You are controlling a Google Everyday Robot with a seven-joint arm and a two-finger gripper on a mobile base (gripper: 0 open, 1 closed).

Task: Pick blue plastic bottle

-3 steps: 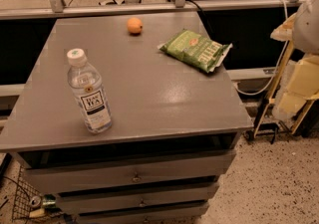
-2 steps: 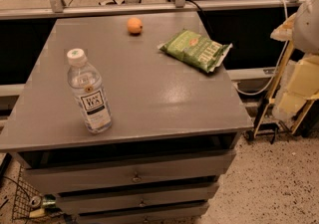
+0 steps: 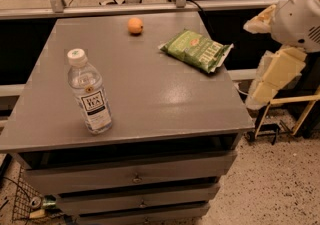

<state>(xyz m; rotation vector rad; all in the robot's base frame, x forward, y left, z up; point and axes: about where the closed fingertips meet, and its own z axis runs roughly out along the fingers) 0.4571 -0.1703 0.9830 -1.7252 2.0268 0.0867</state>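
Note:
The blue plastic bottle (image 3: 90, 93) is clear, with a white screw cap and a white-and-dark "TEA" label. It stands upright near the front left of the grey table (image 3: 150, 99). My gripper (image 3: 274, 77) hangs off the table's right side, below the white arm (image 3: 300, 11). It is far from the bottle and holds nothing that I can see.
A green snack bag (image 3: 196, 50) lies at the table's back right. An orange (image 3: 135, 25) sits at the back middle. Drawers (image 3: 135, 176) are under the tabletop. A metal rail (image 3: 150, 6) runs behind the table. The floor at the right is speckled.

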